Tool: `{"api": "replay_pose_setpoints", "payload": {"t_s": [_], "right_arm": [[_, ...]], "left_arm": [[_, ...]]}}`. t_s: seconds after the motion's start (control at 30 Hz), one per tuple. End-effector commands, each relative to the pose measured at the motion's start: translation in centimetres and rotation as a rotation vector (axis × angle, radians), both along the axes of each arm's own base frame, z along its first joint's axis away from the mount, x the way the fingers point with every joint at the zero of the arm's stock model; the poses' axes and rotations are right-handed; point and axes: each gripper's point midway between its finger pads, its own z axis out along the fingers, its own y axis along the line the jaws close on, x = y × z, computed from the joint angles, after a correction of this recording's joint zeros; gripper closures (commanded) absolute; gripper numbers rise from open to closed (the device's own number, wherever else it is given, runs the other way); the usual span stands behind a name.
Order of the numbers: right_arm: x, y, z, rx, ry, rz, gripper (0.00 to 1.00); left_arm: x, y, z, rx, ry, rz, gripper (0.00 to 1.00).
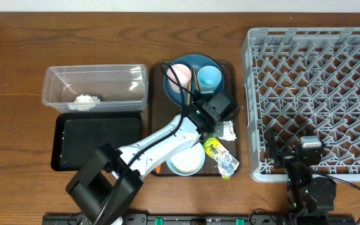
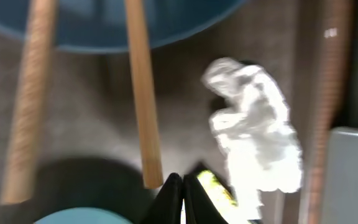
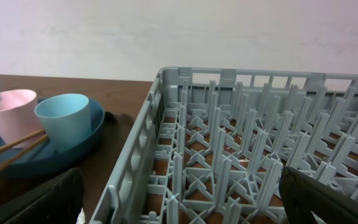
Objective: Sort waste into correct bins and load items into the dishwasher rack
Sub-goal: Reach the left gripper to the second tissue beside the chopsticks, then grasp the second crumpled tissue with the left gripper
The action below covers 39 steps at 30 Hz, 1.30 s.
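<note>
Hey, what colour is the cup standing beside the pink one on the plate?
Light blue. The cup shows best in the right wrist view.

A dark brown wooden table (image 1: 17,37) with visible grain fills the scene. Behind it stands a plain, pale wall (image 3: 166,31), lit softly and evenly.

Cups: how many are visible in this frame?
2. The pink cup and the light blue cup stand side by side on the blue plate, on the brown tray. The arm may hide others.
</note>
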Motion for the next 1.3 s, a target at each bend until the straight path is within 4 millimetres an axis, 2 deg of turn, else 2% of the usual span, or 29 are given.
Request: {"api": "replay_pose_setpoints", "payload": {"t_s": [0.0,0.13,0.23,0.5,0.6,0.67,0.73,0.9,1.07,1.27], "right_arm": [[0.0,0.2,-0.1,-0.008,0.003,0.007,0.01],[0.0,0.2,-0.1,-0.008,0.003,0.007,0.01],[0.0,0.2,-0.1,-0.008,0.003,0.007,0.01],[0.0,0.2,-0.1,-0.008,0.003,0.007,0.01],[0.0,0.2,-0.1,-0.008,0.003,0.007,0.01],[0.0,0.2,-0.1,-0.008,0.003,0.007,0.01],[0.0,0.2,-0.1,-0.008,0.003,0.007,0.01],[0.0,0.2,-0.1,-0.008,0.003,0.007,0.01],[0.0,0.2,-0.1,-0.008,0.003,0.007,0.01],[0.0,0.2,-0.1,-0.008,0.003,0.007,0.01]], "left_arm": [[0.9,2.1,0.0,0.079,-0.047,0.055,0.94],[1.5,3.1,0.8,0.079,-0.054,0.084,0.94],[1.9,3.2,2.2,0.050,-0.080,0.094,0.92],[1.8,2.5,8.5,-0.080,-0.187,0.085,0.83],[0.8,0.9,10.0,-0.167,-0.173,0.041,0.83],[0.0,-0.7,10.2,-0.229,-0.143,-0.002,0.78],[-0.6,-2.1,10.0,-0.264,-0.127,-0.040,0.68],[-1.5,-4.3,8.5,-0.247,-0.126,-0.088,0.53],[-2.0,-6.1,5.3,-0.214,-0.093,-0.122,0.51],[-2.0,-6.4,0.8,-0.143,-0.034,-0.121,0.51]]}}
